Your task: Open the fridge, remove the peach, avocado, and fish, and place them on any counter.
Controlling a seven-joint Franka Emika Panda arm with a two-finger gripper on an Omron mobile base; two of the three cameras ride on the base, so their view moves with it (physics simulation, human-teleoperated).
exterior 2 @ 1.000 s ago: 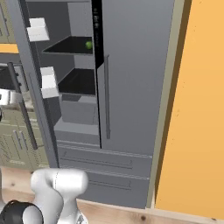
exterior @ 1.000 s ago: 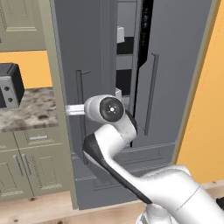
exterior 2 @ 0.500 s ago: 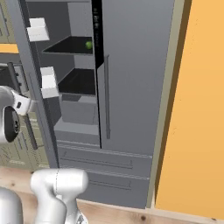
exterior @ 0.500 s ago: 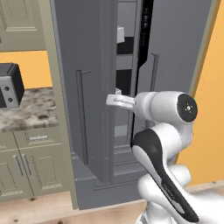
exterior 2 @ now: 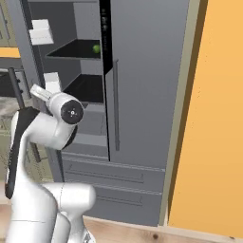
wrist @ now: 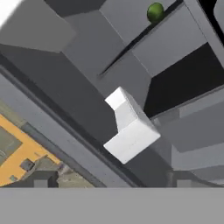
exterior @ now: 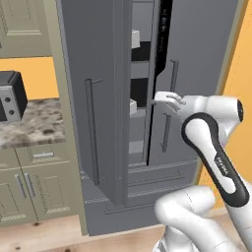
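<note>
The dark grey fridge [exterior: 197, 59] stands with its left door [exterior: 93, 98] swung open. On an upper black shelf inside lies the green avocado [exterior 2: 96, 48], which the hand view shows far off at the top [wrist: 155, 12]. My gripper [exterior: 156, 100] hovers at mid height in front of the gap between the doors, pointing into the fridge. It is open and empty, its two tips set wide apart [wrist: 111, 183]. From the right base view the hand [exterior 2: 37, 91] is beside the open door. The peach and the fish are out of view. The granite counter [exterior: 29, 125] lies to the left.
White door bins [exterior 2: 40, 33] [wrist: 129, 127] hang on the inside of the open door, close ahead of the hand. A dark appliance [exterior: 10, 96] sits on the counter. Lower fridge drawers [exterior 2: 109, 175] are shut. An orange wall [exterior 2: 213, 118] borders the fridge's right side.
The arm has swung from in front of the open door on the left across to the fridge opening. The open door and the avocado have not moved.
</note>
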